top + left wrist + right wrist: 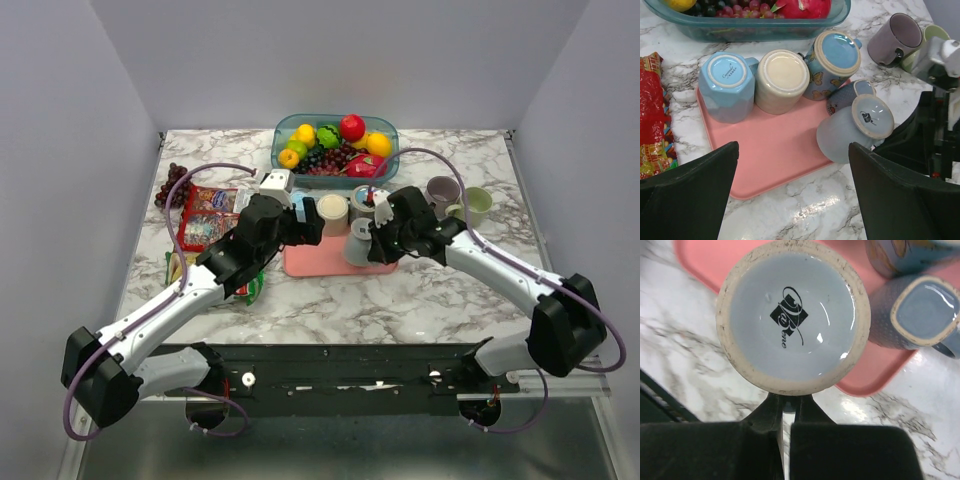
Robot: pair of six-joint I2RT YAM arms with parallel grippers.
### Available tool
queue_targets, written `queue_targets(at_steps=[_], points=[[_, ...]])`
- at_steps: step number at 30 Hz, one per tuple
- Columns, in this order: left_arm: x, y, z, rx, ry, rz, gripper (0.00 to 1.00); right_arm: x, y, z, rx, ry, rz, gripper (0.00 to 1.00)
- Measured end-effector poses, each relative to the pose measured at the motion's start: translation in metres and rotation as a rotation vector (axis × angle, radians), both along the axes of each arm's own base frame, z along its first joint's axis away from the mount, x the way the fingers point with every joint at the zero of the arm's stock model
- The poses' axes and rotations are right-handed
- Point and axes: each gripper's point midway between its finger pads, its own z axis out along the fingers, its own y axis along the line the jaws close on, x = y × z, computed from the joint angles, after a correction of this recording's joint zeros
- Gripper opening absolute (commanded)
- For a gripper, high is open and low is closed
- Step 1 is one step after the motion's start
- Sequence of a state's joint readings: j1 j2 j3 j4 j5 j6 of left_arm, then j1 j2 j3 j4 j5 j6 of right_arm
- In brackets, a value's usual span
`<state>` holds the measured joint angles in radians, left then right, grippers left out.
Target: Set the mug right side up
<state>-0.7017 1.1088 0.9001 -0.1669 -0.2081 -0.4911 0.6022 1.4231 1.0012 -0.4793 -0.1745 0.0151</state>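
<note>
The pale grey-blue mug [357,245] is upside down and tilted at the front right corner of the pink tray [310,262]. Its base with a black logo fills the right wrist view [792,315]. My right gripper [788,412] is shut on the mug at its side, apparently on the handle, which is mostly hidden under the base. In the left wrist view the mug [855,127] leans over the tray's edge [770,155]. My left gripper [792,195] is open and empty, hovering high over the tray's back left part to the left of the mug.
Several other mugs stand upside down on the tray: light blue [725,85], cream [782,77], butterfly-patterned [832,57], and a small dotted one [847,95]. A purple mug [895,32] and a green mug [478,205] sit to the right. A fruit bowl [335,145] is behind, snack packets [205,215] to the left.
</note>
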Motion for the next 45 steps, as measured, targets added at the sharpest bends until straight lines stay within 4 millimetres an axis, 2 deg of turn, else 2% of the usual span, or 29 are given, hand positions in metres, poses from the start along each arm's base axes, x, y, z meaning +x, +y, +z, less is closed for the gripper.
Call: queue_targets(at_steps=[5,10,14,19,24,28,31,38,39,40,43,45], points=[[-0.009,0.003,0.010,-0.037,-0.021,-0.015,0.99,-0.008,0.017,0.049,0.173,-0.061,0.022,0.01],[-0.032,0.000,0.023,-0.122,-0.080,-0.105,0.99,-0.013,0.025,0.099,0.320,-0.133,0.002,0.01],[-0.059,-0.014,0.052,-0.242,-0.177,-0.270,0.99,-0.013,0.032,0.151,0.463,-0.208,-0.022,0.01],[-0.088,-0.039,0.100,-0.407,-0.296,-0.484,0.99,-0.020,0.040,0.223,0.676,-0.298,-0.018,0.01],[-0.095,-0.061,0.122,-0.549,-0.304,-0.593,0.86,-0.035,0.049,0.272,0.862,-0.321,0.033,0.01],[-0.089,-0.075,0.125,-0.639,-0.265,-0.617,0.72,-0.044,0.055,0.290,0.954,-0.296,0.069,0.01],[-0.086,-0.080,0.132,-0.711,-0.243,-0.619,0.67,-0.049,0.058,0.298,1.001,-0.287,0.094,0.01],[-0.093,-0.078,0.162,-0.857,-0.260,-0.646,0.64,-0.052,0.061,0.294,1.032,-0.255,0.105,0.01],[-0.094,-0.077,0.164,-0.869,-0.259,-0.648,0.61,-0.052,0.061,0.295,1.038,-0.259,0.107,0.01],[-0.094,-0.078,0.166,-0.883,-0.255,-0.649,0.54,-0.052,0.061,0.297,1.045,-0.263,0.110,0.01],[-0.092,-0.078,0.168,-0.906,-0.248,-0.642,0.39,-0.054,0.062,0.301,1.063,-0.267,0.121,0.01],[-0.090,-0.078,0.168,-0.918,-0.240,-0.634,0.37,-0.055,0.062,0.303,1.070,-0.267,0.123,0.01]])
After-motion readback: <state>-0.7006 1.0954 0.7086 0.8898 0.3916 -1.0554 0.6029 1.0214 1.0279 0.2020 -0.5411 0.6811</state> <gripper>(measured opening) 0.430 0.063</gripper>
